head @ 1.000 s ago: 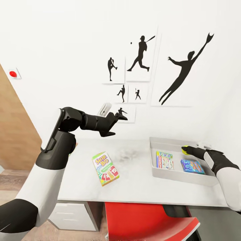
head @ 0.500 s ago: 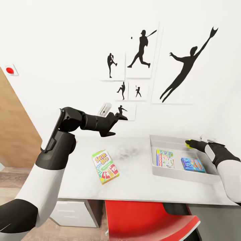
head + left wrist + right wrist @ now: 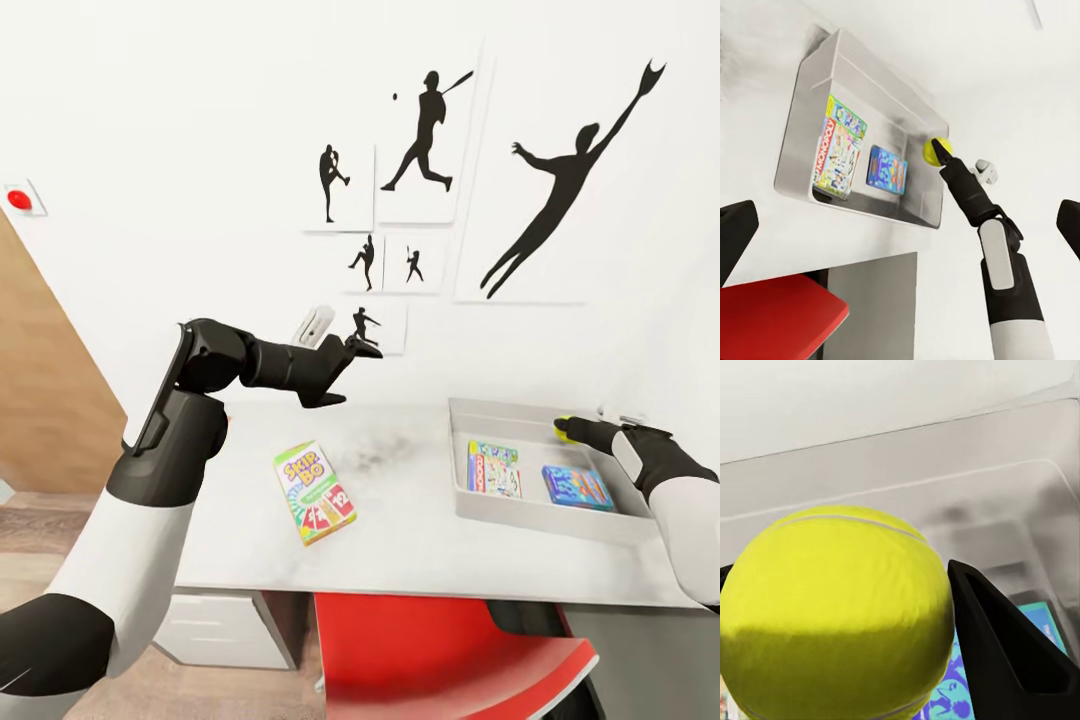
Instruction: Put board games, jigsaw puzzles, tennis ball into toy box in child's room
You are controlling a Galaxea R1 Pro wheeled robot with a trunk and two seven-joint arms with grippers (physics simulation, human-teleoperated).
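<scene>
The grey toy box point(image 3: 468, 500) stands on the right of the white table point(image 3: 400, 545). Inside it lie a Monopoly board game point(image 3: 493, 468) and a blue puzzle box point(image 3: 577, 487). My right gripper point(image 3: 570, 431) hovers over the box's far right part, shut on the yellow tennis ball point(image 3: 563, 428), which looms large in the right wrist view point(image 3: 832, 615) beside one black finger point(image 3: 1001, 656). A green Skip-Bo game point(image 3: 315, 492) lies flat on the table's left middle. My left gripper point(image 3: 365, 347) hangs open and empty high above the table, looking down on the toy box point(image 3: 799, 135) and ball point(image 3: 931, 152).
A red chair point(image 3: 440, 650) is tucked in at the table's front edge. White drawers point(image 3: 220, 630) sit under the table on the left. Black silhouette pictures point(image 3: 425, 130) hang on the wall behind, and a wooden panel point(image 3: 40, 400) stands at the far left.
The head camera has shifted, moving the whole picture. My right gripper has carried the tennis ball slightly farther back and right over the toy box. The left arm has held still.
</scene>
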